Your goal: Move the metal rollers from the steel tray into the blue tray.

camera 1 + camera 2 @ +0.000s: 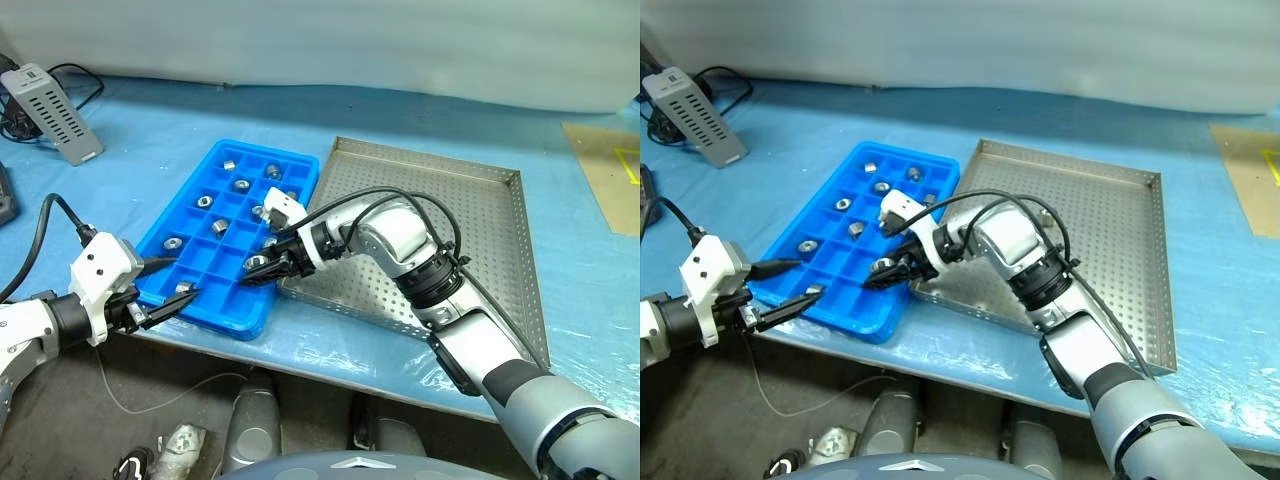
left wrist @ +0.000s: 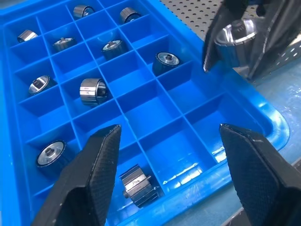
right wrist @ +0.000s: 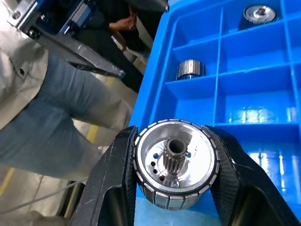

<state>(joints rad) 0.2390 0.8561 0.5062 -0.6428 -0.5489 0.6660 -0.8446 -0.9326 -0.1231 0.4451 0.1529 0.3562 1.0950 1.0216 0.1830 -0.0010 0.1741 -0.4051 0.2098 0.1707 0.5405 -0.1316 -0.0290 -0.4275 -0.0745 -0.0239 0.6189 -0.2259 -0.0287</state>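
The blue tray (image 1: 205, 305) lies on the table left of the steel tray (image 1: 470, 215), and several metal rollers (image 1: 220, 227) sit in its compartments. My right gripper (image 1: 250, 272) reaches across the steel tray's near-left corner and hangs over the blue tray's front compartments. It is shut on one metal roller (image 3: 175, 162), whose toothed hub faces the wrist camera. My left gripper (image 1: 185, 278) stands open at the blue tray's front-left corner, nothing between its fingers (image 2: 94, 169). A roller (image 2: 137, 184) lies in the compartment just below it.
A grey adapter box (image 1: 52, 112) with black cables lies at the back left. A tan sheet with yellow tape (image 1: 610, 175) is at the far right. The table's front edge runs just under the blue tray. A person in jeans (image 3: 42, 117) stands beyond that edge.
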